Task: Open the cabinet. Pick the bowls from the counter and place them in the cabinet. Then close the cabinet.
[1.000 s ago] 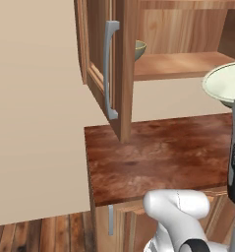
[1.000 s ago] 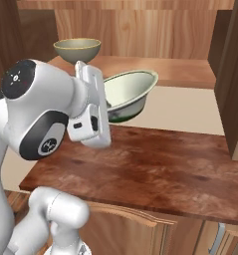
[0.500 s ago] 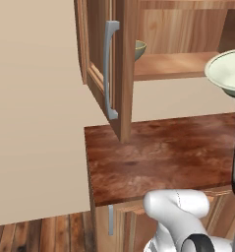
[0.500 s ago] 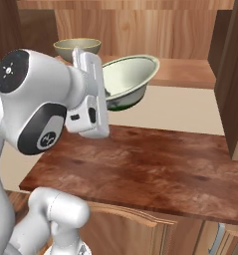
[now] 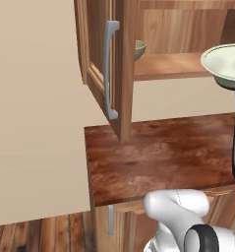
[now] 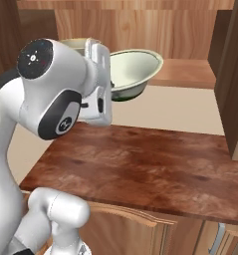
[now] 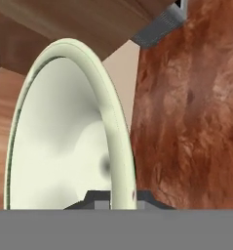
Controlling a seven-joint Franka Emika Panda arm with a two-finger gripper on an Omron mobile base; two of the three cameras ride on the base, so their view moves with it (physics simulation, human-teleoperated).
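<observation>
My gripper [image 7: 119, 197] is shut on the rim of the pale white-green bowl [image 7: 64, 141], which hangs in the air. The held bowl [image 6: 135, 69] has a dark green foot and hovers above the counter [image 6: 140, 164], about level with the cabinet shelf [image 6: 190, 72] and just in front of it. At the right edge of the left base view the same bowl [image 5: 227, 63] floats above the counter [image 5: 163, 157]. The cabinet stands open, its left door [image 5: 102, 69] swung out. On the shelf inside sits the olive-tan bowl [image 5: 140, 48].
The cabinet's right door [image 6: 235, 74] juts out over the counter at the right. The left door's grey bar handle [image 5: 109, 69] faces the room. A beige wall [image 5: 35, 113] runs to the left of the counter. A base cabinet with a short grey handle [image 5: 110, 219] sits below.
The gripper has lifted the pale bowl upward, from below the shelf's edge to about shelf height, nearer the cabinet. The olive-tan bowl and the doors have not moved.
</observation>
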